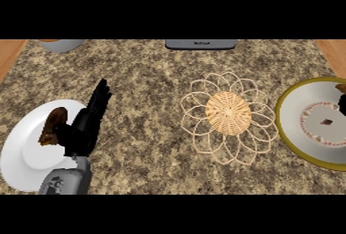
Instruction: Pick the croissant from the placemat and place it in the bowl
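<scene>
The croissant is at the right edge, by the right hand over the yellow-rimmed plate; on the white dish's upper left part lies another dark brown piece, standing lengthwise. The left hand is just to its right, over the dish's right rim, with the grey forearm coming up from the lower edge. Its fingers are stretched out straight and close together, pointing away from the robot past the rim and over the speckled tabletop; they curl round nothing. The thumb side faces that brown piece and is at most touching it; whether there is contact cannot be told.

Well to the right of the fingers lies the woven placemat, a tan oval centre with a ring of pale looped petals, with nothing on it. Farther right, beyond the placemat, sits a yellow-rimmed plate with a ring of small pinkish marks on its white face.

At the right edge, over that plate, a dark sliver of the right hand shows; how it is set cannot be told.

Beyond the fingertips, at the tabletop's far edge, are a grey appliance and a grey vessel.
</scene>
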### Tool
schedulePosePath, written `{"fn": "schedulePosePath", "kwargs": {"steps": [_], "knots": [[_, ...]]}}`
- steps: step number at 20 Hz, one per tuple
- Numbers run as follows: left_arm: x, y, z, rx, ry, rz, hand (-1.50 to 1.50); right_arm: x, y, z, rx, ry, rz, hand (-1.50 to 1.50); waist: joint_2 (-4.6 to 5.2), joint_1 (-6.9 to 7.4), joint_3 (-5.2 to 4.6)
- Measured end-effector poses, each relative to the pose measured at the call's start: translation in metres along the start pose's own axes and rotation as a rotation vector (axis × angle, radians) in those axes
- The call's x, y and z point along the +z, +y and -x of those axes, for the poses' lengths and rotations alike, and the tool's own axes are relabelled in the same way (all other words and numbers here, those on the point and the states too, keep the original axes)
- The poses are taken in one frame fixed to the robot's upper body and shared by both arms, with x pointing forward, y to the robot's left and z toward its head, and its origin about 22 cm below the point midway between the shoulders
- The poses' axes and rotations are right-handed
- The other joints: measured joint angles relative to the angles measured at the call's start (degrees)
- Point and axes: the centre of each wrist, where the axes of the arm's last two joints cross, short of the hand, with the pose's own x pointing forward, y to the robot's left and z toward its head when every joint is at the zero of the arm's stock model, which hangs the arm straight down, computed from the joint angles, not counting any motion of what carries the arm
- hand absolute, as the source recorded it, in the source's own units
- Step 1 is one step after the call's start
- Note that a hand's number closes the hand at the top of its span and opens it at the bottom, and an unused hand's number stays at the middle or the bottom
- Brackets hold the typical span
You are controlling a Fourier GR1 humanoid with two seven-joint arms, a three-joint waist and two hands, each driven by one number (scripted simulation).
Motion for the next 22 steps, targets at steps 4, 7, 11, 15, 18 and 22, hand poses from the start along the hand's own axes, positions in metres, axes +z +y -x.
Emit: {"fn": "schedulePosePath", "kwargs": {"steps": [4,7,11,15,18,22], "knots": [[0.001,-0.005,-0.001,-0.004,0.001,0.004,0.00,-0.006,0.016,0.026,-0.055,0.052,-0.083,-1.50,-0.03,0.06,0.01],[0.003,-0.003,0.000,-0.004,0.002,0.007,0.00,-0.009,0.024,0.044,-0.117,0.076,-0.173,-1.50,-0.03,0.08,0.03],[0.002,-0.006,-0.003,0.007,0.003,0.010,0.00,-0.015,0.033,0.063,-0.204,0.044,-0.244,-1.50,-0.01,0.13,0.04],[0.002,0.000,-0.001,0.000,0.001,0.005,0.00,-0.013,0.031,0.074,-0.335,-0.015,-0.211,-1.50,-0.09,-0.14,0.03],[0.003,0.004,-0.002,0.001,0.005,0.007,0.00,-0.017,0.022,0.076,-0.427,-0.048,-0.127,-1.50,-0.12,-0.12,0.02],[0.006,0.005,-0.005,0.002,0.009,0.003,0.00,-0.013,0.009,0.076,-0.517,-0.046,-0.039,-1.50,-0.22,-0.28,-0.01]]}}
